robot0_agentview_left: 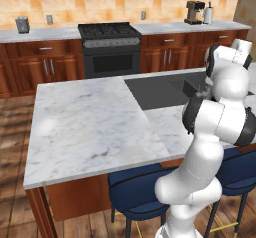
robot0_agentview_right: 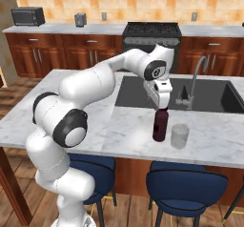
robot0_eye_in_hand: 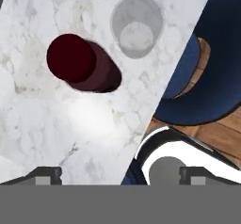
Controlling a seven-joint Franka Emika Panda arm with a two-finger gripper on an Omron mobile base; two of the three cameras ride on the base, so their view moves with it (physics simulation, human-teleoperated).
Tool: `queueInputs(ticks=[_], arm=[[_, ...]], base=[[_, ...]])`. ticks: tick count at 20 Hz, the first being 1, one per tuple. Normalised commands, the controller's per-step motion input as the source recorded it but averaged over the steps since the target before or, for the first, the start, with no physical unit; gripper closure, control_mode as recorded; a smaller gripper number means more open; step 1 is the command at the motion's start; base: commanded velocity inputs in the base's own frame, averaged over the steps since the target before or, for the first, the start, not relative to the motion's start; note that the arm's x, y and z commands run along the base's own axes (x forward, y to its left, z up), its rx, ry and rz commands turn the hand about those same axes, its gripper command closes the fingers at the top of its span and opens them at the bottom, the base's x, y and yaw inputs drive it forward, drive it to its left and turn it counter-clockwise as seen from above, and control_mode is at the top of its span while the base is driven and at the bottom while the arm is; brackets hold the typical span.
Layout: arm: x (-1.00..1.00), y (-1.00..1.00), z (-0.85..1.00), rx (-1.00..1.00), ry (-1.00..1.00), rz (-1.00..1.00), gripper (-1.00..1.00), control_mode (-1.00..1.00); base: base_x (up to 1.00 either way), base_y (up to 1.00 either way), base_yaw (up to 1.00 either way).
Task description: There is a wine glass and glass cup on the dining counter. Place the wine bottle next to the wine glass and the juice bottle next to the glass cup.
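Best to lift the gripper (robot0_eye_in_hand: pixel 120 173) straight up (fingers spread wide, holding nothing), leaving the juice bottle (robot0_agentview_right: pixel 160 125) upright just beside the glass cup (robot0_agentview_right: pixel 179 136).

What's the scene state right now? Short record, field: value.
juice bottle: upright on the dining counter, near its front edge
glass cup: upright beside the bottle, a small gap between them
gripper: above the bottle, fingers spread, holding nothing
sink: behind bottle and cup, tap at its front rim
stools: tucked under the counter's front edge
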Motion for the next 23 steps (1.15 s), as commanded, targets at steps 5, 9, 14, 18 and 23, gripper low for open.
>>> queueInputs(ticks=[5,9,14,18,23], arm=[[-0.40,0.47,0.21,-0.05,0.00,0.34,-1.00,-1.00],[-0.42,0.47,0.22,-0.09,-0.02,0.31,-1.00,-1.00],[-0.52,0.39,0.19,-0.11,-0.20,0.20,-1.00,-1.00],[-0.58,0.34,0.14,-0.07,-0.23,0.09,-1.00,-1.00],[-0.63,0.29,0.07,0.00,-0.25,0.00,-1.00,-1.00]], base=[[0.00,0.00,0.00],[0.00,0.00,0.00],[0.00,0.00,0.00],[0.00,0.00,0.00],[0.00,0.00,0.00]])
